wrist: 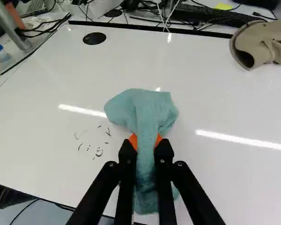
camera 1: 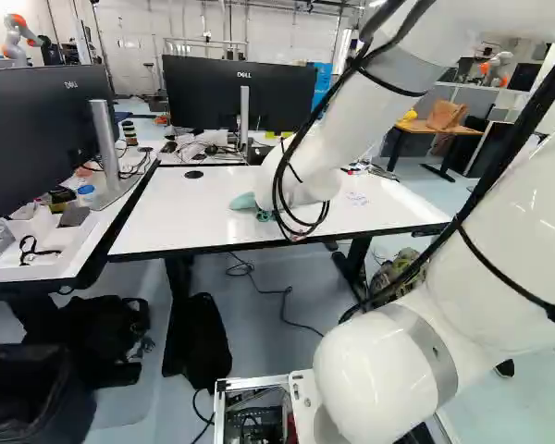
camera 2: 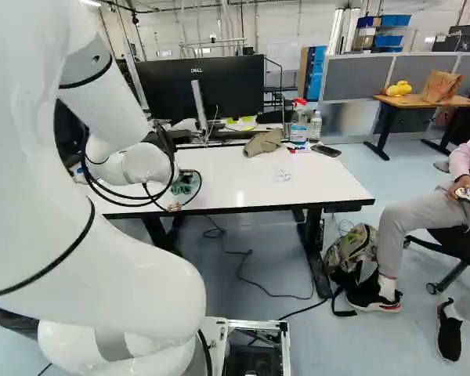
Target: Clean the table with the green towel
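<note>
White desk [wrist: 51,145], black scribbles [wrist: 99,152] on it; my end effector [camera 1: 264,215] is pinching the green towel [wrist: 143,110], long axis in line with it (fat bunched end pointing ahead).

The towel [wrist: 141,110] is pale teal, tabletop [wrist: 47,136] white, backpack [camera 2: 354,247] camouflage-patterned.

White arm [camera 1: 345,125] bent and reaching ahead, pincer [camera 1: 265,215] angled downward, fingers [wrist: 127,152] closed in a grip
</note>
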Tool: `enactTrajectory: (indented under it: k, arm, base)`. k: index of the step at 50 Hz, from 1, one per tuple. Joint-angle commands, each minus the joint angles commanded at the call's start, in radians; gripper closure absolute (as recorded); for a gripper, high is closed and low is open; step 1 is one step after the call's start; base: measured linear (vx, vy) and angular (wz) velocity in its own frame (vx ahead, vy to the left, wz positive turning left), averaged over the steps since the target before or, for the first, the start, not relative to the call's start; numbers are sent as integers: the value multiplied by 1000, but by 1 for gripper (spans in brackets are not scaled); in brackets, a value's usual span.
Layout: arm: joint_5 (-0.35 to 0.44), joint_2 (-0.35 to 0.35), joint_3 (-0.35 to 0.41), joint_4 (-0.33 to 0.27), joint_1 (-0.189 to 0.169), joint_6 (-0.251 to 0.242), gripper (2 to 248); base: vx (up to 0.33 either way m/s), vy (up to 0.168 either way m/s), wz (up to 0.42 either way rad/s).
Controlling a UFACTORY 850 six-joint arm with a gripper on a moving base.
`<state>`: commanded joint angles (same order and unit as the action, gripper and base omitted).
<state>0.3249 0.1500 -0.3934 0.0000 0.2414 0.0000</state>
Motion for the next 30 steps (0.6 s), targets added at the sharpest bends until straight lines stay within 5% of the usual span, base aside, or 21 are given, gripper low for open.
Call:
enactTrajectory:
  k: [18, 30]
  arm:
    - [0, 22, 20, 0, -69, 0, 200]
    - [0, 22, 20, 0, -70, 0, 200]
  base:
    - [0, 0, 0]
    - [0, 0, 0]
